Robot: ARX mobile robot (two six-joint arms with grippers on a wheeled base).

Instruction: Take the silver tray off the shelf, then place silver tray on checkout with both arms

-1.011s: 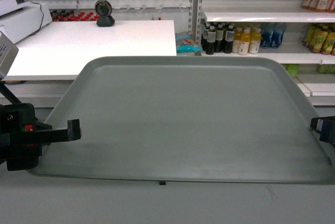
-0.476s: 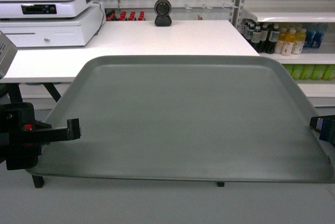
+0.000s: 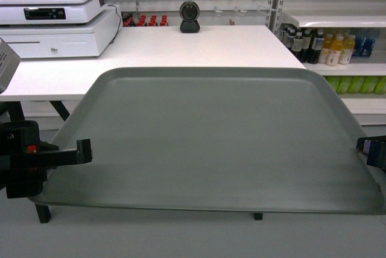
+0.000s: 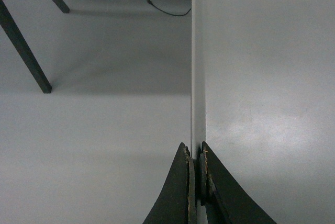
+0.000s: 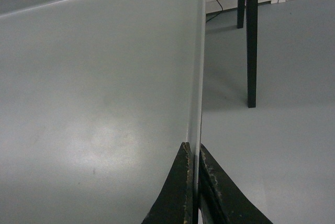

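Observation:
The silver tray (image 3: 211, 137) hangs level in the air, filling the lower head view, its far edge just short of the white checkout (image 3: 181, 44). My left gripper (image 3: 84, 149), with a red mark on its body, is shut on the tray's left rim. My right gripper (image 3: 365, 147) is shut on the right rim. In the left wrist view the gripper (image 4: 196, 153) pinches the thin rim of the tray (image 4: 267, 77). The right wrist view shows the gripper (image 5: 194, 153) clamped on the tray (image 5: 94, 103) the same way. The shelf is in view.
A round black scanner (image 3: 189, 15) stands at the checkout's far edge and a white cash register (image 3: 54, 23) at its left. White racks of bottles (image 3: 332, 47) stand at the right. Black table legs (image 5: 252, 41) rise from the grey floor below.
The view has swung left, so the checkout and scanner moved from the left to straight ahead and the bottle racks slid right. Both grippers keep their hold on the tray.

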